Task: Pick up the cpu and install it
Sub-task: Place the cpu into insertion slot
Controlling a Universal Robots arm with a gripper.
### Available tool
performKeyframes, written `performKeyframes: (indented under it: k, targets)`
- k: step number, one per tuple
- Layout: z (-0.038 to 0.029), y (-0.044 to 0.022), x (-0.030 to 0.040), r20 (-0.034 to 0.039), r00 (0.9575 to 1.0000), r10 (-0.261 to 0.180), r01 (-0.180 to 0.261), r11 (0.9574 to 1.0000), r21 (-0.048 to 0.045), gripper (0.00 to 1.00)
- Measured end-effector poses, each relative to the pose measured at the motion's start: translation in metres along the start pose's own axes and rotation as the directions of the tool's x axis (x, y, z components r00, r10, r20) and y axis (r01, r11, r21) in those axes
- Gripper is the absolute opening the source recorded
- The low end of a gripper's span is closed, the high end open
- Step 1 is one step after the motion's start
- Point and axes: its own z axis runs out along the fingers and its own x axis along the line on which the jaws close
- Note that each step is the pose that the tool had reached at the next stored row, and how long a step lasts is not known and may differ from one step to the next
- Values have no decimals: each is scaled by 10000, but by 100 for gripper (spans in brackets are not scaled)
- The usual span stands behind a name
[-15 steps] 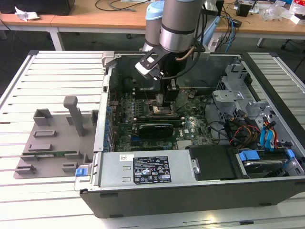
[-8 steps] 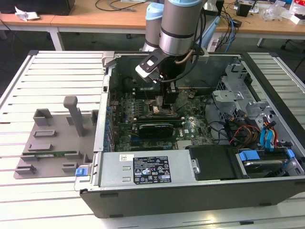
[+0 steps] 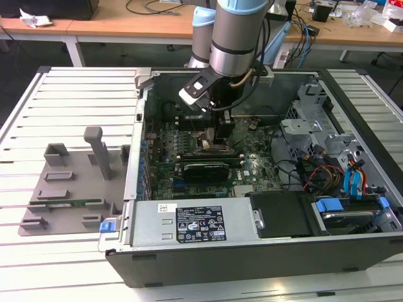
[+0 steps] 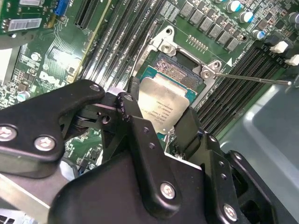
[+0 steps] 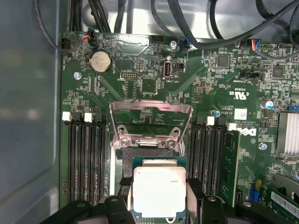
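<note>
My pincer (image 4: 159, 114) holds the cpu (image 4: 164, 99)
Its 2 fingers (image 4: 128, 106) are clamped on the chip's sides, over the open socket (image 4: 179, 64) on the motherboard (image 4: 46, 60).

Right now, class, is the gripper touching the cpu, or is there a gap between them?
Touching. In the first wrist view the gripper has its black fingers flush against opposite edges of the cpu, with no gap showing.

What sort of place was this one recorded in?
Probably a robotics lab: an open case sits on a slatted table, wooden desks stand behind, and the claw holds the cpu over the motherboard.
</note>
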Motion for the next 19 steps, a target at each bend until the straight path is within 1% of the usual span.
performKeyframes:
  k: [2, 8, 9, 13, 16, 19]
  targets:
    - [31, 1, 1, 0, 10000, 6, -6, 10000, 0, 55]
    - [92, 4, 2, 0, 10000, 17, -17, 10000, 0, 55]
    - [111, 4, 5, -1, 10000, 23, -23, 10000, 0, 55]
    - [171, -16, 43, -4, 9999, 121, -121, 9999, 2, 55]
    - [201, -33, 58, -8, 9997, 232, -232, 9997, 3, 55]
    - [242, -36, 71, -13, 9994, 338, -338, 9994, 5, 55]
